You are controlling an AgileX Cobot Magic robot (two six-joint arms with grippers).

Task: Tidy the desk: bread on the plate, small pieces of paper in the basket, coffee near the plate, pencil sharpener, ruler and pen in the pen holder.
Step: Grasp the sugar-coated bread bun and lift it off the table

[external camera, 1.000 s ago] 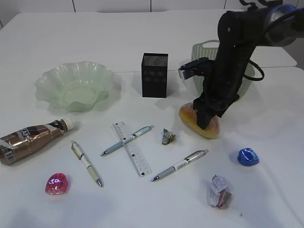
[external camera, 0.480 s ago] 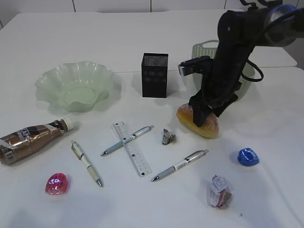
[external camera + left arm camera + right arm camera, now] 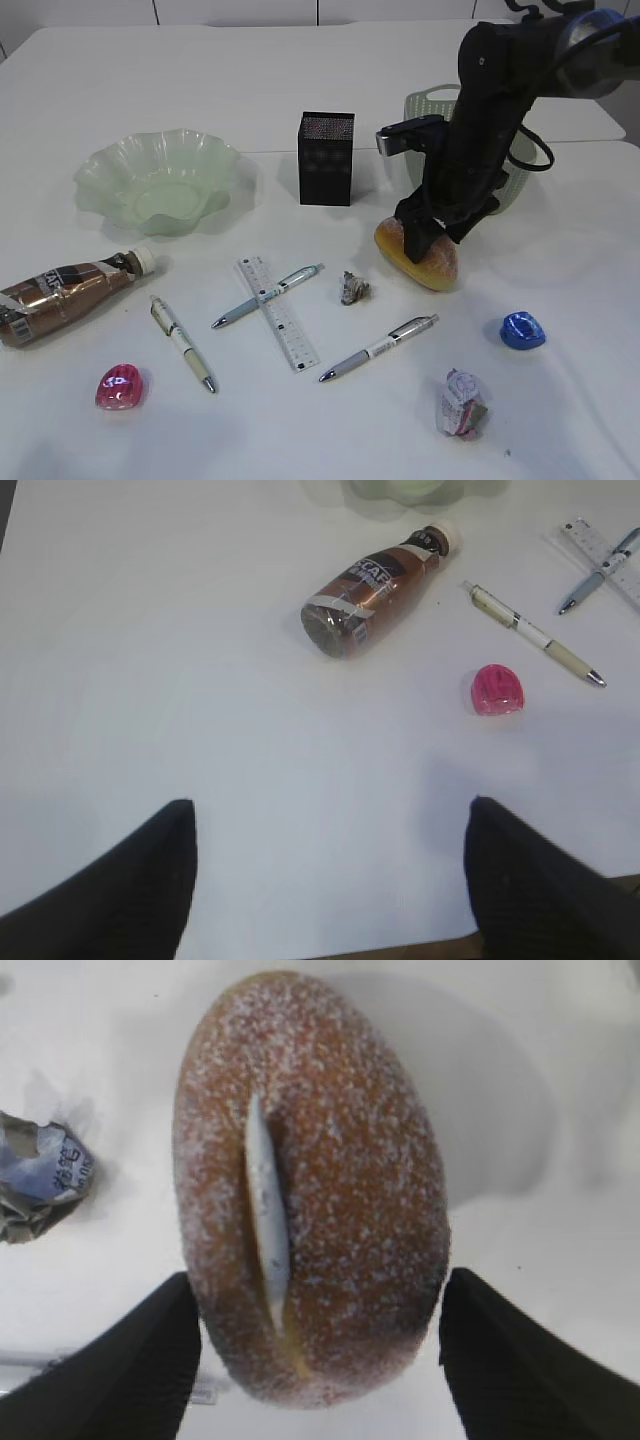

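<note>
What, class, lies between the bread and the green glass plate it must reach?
The black pen holder stands roughly on the straight line from the bread to the plate. The right gripper, jaws either side of the bread, would need to carry it over or around.

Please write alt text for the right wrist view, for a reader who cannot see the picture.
A speckled golden-brown bread with a white slash fills the view, lying on the white desk between the two black fingers of the right gripper. A crumpled piece of paper lies at the left edge.
</note>
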